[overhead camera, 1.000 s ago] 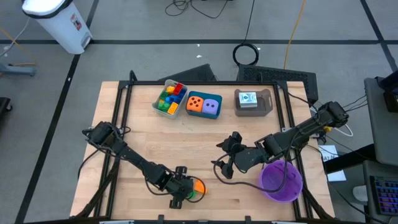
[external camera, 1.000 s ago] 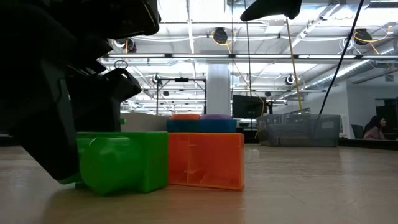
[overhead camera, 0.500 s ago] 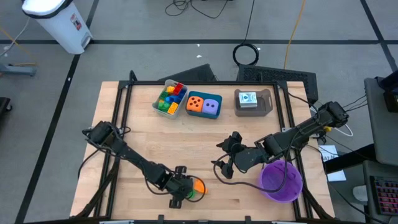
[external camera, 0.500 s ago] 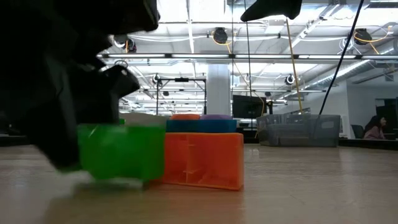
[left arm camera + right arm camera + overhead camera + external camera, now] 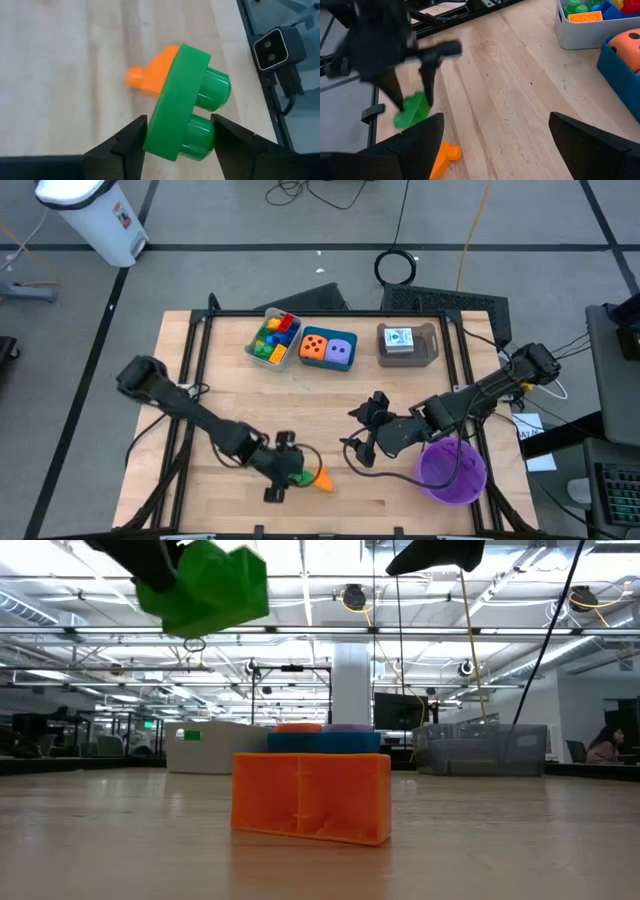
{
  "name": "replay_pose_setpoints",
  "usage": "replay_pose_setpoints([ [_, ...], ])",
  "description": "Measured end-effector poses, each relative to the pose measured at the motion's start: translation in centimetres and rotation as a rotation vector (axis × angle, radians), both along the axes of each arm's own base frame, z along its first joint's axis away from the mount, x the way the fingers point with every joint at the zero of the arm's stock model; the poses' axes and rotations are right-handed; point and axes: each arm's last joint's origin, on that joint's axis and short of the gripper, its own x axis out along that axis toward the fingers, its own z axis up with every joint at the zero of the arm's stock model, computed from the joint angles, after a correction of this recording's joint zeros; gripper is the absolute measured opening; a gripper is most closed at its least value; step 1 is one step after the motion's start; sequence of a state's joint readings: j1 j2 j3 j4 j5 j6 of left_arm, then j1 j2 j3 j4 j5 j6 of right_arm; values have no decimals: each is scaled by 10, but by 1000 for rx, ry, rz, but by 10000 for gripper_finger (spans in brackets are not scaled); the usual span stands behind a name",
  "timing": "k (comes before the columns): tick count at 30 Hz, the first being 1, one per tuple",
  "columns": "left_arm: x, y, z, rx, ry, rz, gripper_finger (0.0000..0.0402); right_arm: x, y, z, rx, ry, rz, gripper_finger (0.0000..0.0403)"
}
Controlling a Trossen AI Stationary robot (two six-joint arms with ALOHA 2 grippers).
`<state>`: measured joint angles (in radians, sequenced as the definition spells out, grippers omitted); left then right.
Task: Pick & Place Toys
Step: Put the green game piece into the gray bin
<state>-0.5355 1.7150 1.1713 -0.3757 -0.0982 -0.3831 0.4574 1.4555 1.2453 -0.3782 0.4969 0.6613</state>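
Note:
My left gripper is shut on a green brick and holds it above the near middle of the table; the brick also shows in the high view and high up in the low view. An orange brick lies on the wood just below and beside it, resting on its long side. My right gripper hangs open over the table's middle right, with nothing between its fingers. My left gripper pinches the green brick between its two fingers: one finger lies against the flat underside, the other against the nearer stud. The fingers slant down from the table's left. The brick is turned on its side and hangs clear of the table.
Along the far edge stand a grey tray of coloured bricks, a teal tray with an orange and a purple die, and a brown tray with a card. A purple bowl sits near right, beside my right arm.
My left gripper has gone up with the green brick, which has come off the table and away from the orange brick. The orange brick has stayed where it was.

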Motion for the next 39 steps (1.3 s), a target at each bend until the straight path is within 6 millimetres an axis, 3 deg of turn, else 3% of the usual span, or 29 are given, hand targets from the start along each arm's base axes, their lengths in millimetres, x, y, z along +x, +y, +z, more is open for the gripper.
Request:
replay_pose_setpoints([
  [11, -30, 88, 64, 68, 27, 288, 194, 3, -5, 1, 4, -8, -18, 352],
  [18, -41, 156, 88, 89, -22, 544, 200, 3, -6, 1, 4, -8, -21, 352],
  [29, -62, 258, 86, 91, 74, 986, 200, 3, -6, 1, 4, -7, -21, 352],
  [34, -79, 293, 84, 82, 119, 1168, 195, 3, -6, 1, -11, -5, -11, 352],
  [39, -82, 314, 74, 64, 159, 1270, 202, 4, -10, 1, -12, -5, -23, 352],
])
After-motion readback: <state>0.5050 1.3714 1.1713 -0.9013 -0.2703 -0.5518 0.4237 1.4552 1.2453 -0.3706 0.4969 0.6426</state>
